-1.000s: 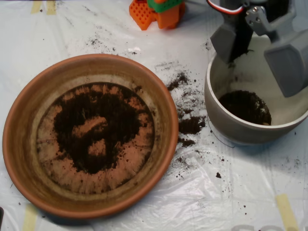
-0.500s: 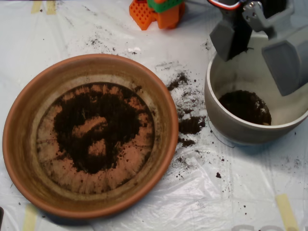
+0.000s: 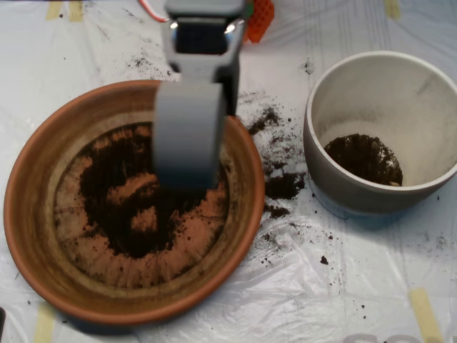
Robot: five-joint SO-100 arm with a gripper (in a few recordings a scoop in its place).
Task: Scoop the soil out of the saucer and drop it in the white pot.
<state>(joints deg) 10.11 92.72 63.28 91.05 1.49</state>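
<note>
The terracotta saucer (image 3: 27, 187) lies at the left, with dark soil (image 3: 118, 218) spread in a patchy ring over its ridged floor. My grey scoop (image 3: 188, 137) hangs over the saucer's upper right part, its broad shell facing up and hiding the soil under it. The arm's body (image 3: 202, 37) reaches in from the top edge. At the right stands the white pot (image 3: 323, 170), apart from the scoop, with a small heap of soil (image 3: 363, 158) on its bottom.
Spilled soil crumbs (image 3: 283, 186) lie on the plastic sheet between the saucer and the pot. An orange block (image 3: 261, 17) sits at the top edge behind the arm. Yellow tape strips (image 3: 424, 314) mark the sheet's corners.
The scoop has left the space above the white pot and swung left, and now hangs over the saucer. The soil in the pot and saucer looks the same.
</note>
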